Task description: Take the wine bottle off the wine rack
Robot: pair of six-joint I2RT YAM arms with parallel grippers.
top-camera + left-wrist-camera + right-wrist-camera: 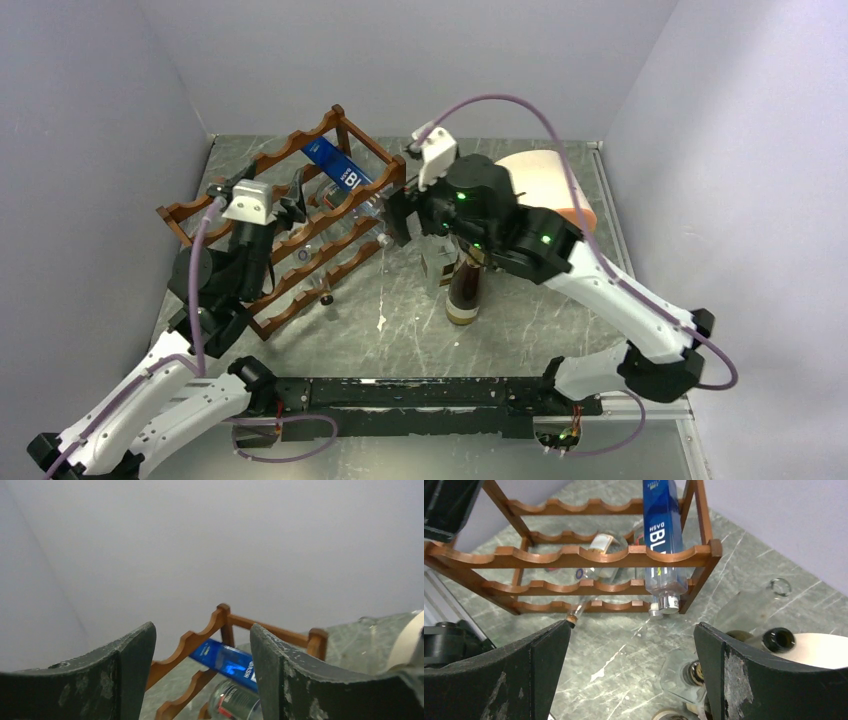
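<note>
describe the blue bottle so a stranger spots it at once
Look for the wooden rack at the table's back left. On its top tier, in the far end cradle, lies the blue bottle. It alone is blue with white lettering; the rack's other bottles are clear.

**Figure 1. Materials and surface finishes on the desk.**
The wine rack (pixel 574 556), toward the far left corner, is reddish-brown wood with a smooth satin varnish. The blue-labelled bottle (pixel 663 535) is clear and glossy, with a shiny metallic cap (pixel 668 603). The desk (pixel 624 645) is smooth, marbled grey-green. The 2 fingers (pixel 744 680) of the right gripper (pixel 632 627) are matt black and scuffed.
</note>
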